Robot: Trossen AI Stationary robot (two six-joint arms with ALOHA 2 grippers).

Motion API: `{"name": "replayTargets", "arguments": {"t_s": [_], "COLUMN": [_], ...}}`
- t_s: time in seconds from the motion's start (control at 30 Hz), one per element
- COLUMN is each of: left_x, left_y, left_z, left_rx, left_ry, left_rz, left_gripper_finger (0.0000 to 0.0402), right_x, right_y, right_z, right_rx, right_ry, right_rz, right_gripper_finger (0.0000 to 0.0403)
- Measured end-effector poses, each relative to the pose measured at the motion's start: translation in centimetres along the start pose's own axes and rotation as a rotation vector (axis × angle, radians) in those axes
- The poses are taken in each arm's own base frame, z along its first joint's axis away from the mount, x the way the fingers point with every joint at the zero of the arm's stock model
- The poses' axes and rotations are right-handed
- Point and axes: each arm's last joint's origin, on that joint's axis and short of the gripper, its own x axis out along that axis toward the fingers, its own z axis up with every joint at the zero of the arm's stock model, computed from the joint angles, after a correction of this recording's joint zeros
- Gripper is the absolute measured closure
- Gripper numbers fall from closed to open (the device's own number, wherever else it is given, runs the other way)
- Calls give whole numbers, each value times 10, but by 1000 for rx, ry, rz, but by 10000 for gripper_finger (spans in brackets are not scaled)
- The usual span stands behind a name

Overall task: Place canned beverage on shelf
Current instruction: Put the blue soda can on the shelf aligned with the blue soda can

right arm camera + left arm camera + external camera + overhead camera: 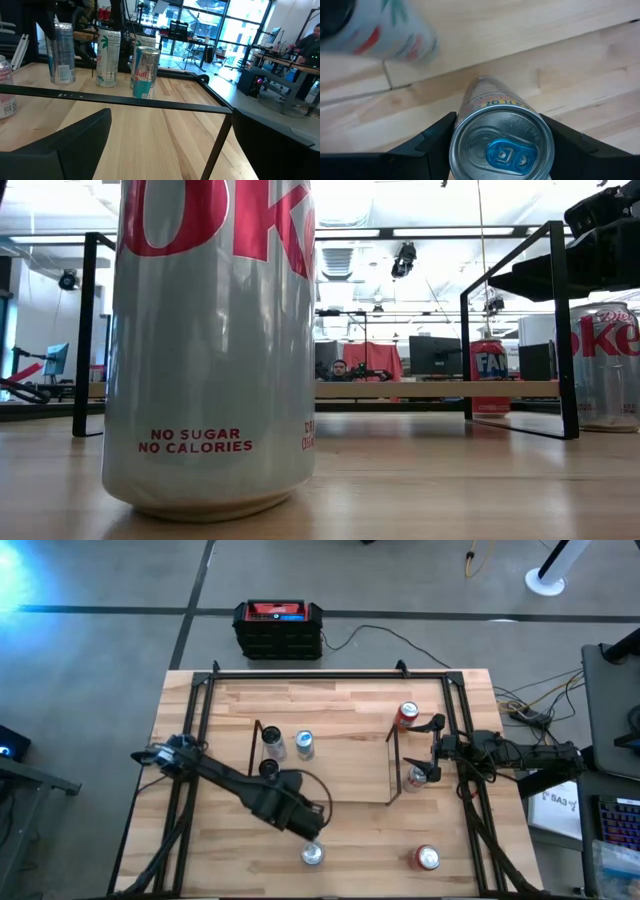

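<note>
Silver can (313, 854) sits upright near the table's (340, 830) front edge, below the part-open left gripper (311, 840) fingers (432, 142) (blue tab on top). Right gripper (432, 748), jaws wide and holding nothing, hovers at shelf's (340, 765) right end.

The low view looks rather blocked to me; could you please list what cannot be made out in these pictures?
- Low view: the near silver can is cut off by the top edge, and it hides the left half of the shelf.
- Left wrist view: the far can is blurred and cut off by the frame's edge, so its label is unreadable.
- High view: the red can is too small for its brand to be read.
</note>
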Motion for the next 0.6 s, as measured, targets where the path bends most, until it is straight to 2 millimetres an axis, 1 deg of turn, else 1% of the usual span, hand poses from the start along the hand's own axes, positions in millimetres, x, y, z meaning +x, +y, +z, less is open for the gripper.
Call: {"name": "replayTargets", "arguments": {"t_s": [0.13, 0.43, 0.6], "left_x": [1, -6, -4], "left_y": [-2, -4, -4], "left_z": [10, 26, 36], "left_rx": [22, 0, 65], "left_ry": [2, 4, -6], "left_rz": [-5, -30, -19], "left_gripper_finger": [172, 172, 172], "right_x": [0, 0, 0], "right_y": [0, 0, 0], "right_z": [0, 0, 0], "right_rx": [0, 0, 0], "right_ry": [0, 0, 0], "right_rz": [0, 1, 0], "right_gripper_finger": [5, 5, 5]}}
